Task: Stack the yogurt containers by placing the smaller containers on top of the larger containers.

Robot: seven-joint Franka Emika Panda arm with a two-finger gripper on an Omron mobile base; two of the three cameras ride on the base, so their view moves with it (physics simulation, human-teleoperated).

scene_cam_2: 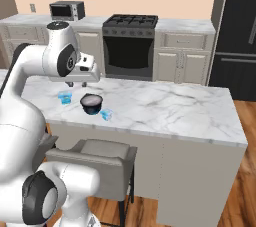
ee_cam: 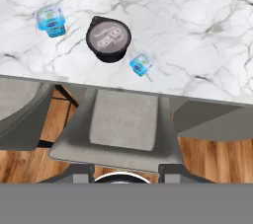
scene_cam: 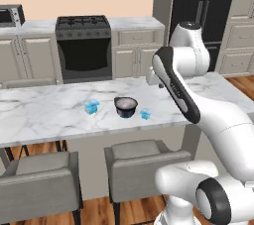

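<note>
Hand view shows us the larger cup (ee_cam: 50, 19) left of the dark bowl (ee_cam: 108, 38) and the smaller cup (ee_cam: 141, 64) just right of it, all on the marble table (ee_cam: 197, 35), well ahead of our jaws; their opening we cannot tell.

End effector (scene_cam_2: 75, 83) jaws hidden behind wrist — spread unreadable; smaller container (scene_cam: 145, 114) lid print too tiny to read.

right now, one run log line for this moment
stage: approach | smaller cup: on counter, right of bowl | larger cup: left of bowl | unstacked
</note>
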